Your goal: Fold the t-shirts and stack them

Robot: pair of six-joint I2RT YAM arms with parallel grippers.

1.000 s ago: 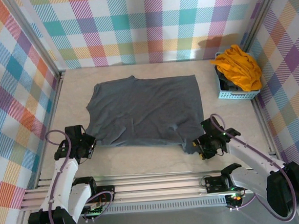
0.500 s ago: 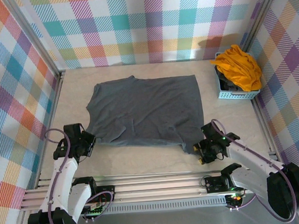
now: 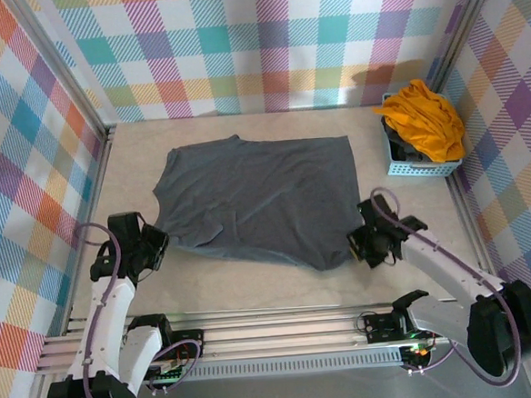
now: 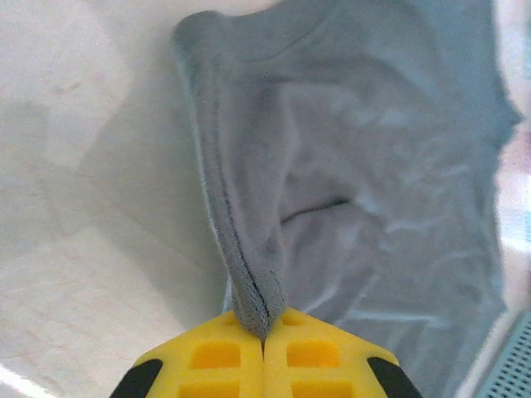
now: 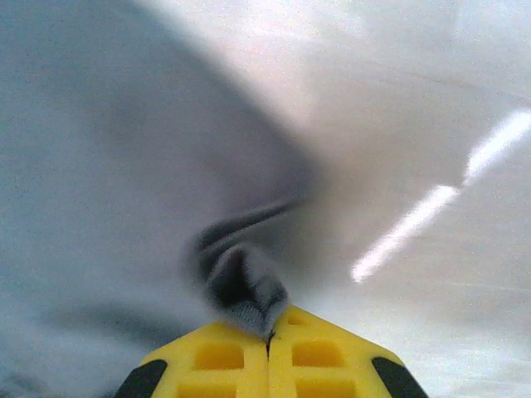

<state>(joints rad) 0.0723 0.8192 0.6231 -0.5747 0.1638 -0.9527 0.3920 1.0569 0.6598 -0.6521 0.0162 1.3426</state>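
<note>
The grey shirt (image 3: 261, 199) was spread ahead of the jaws, its edge clamped by the left gripper (image 4: 264, 330) and, apparently, a bunched corner by the right gripper (image 5: 269, 333), both closed on it.

Three walls (image 3: 264, 44) close the enclosure, all covered in a plaid print of pink, teal, blue, orange, yellow and green on white. The back wall runs across the top of the frame, and the side walls slope down the left and right edges. Bare aluminium posts (image 3: 63, 72) stand at the two back corners. The surface (image 3: 254, 295) is a pale beige sheet with faint marbling. A silver slotted rail (image 3: 284, 330) crosses the bottom of the frame along the near edge. A soft shadow (image 3: 380, 77) lies on the back wall at upper right. In the right wrist view, bright glare streaks (image 5: 406, 232) cross the surface at right.
</note>
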